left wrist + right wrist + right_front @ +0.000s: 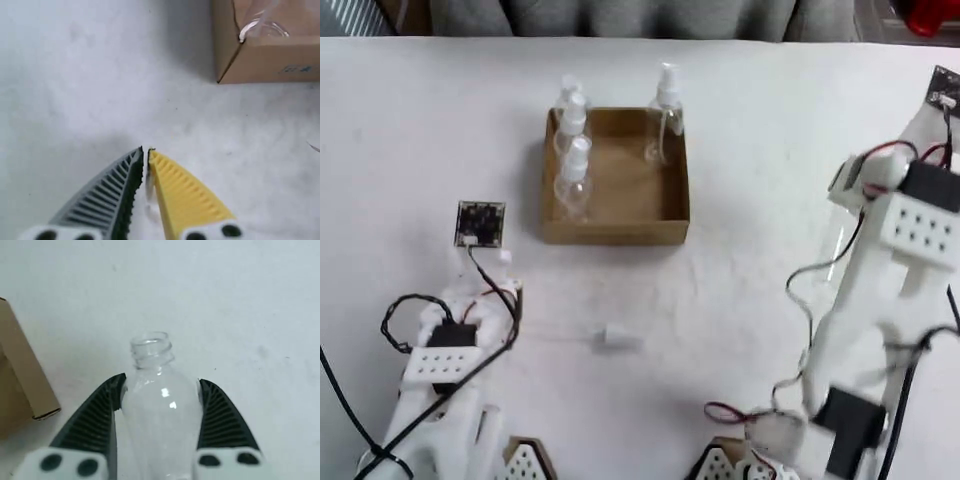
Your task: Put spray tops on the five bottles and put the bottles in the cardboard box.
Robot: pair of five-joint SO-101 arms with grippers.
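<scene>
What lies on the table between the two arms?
A loose spray top lies on the table between the left arm and the right arm, seen in the high view.

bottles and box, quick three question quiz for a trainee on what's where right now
1. True or false: the bottle in the right pincer already has a spray top.
2. How many capped bottles stand in the cardboard box? A one, B four, C six.
3. Fill in: the loose spray top lies on the ____.
Key: 1 false; 2 B; 3 table.
</scene>
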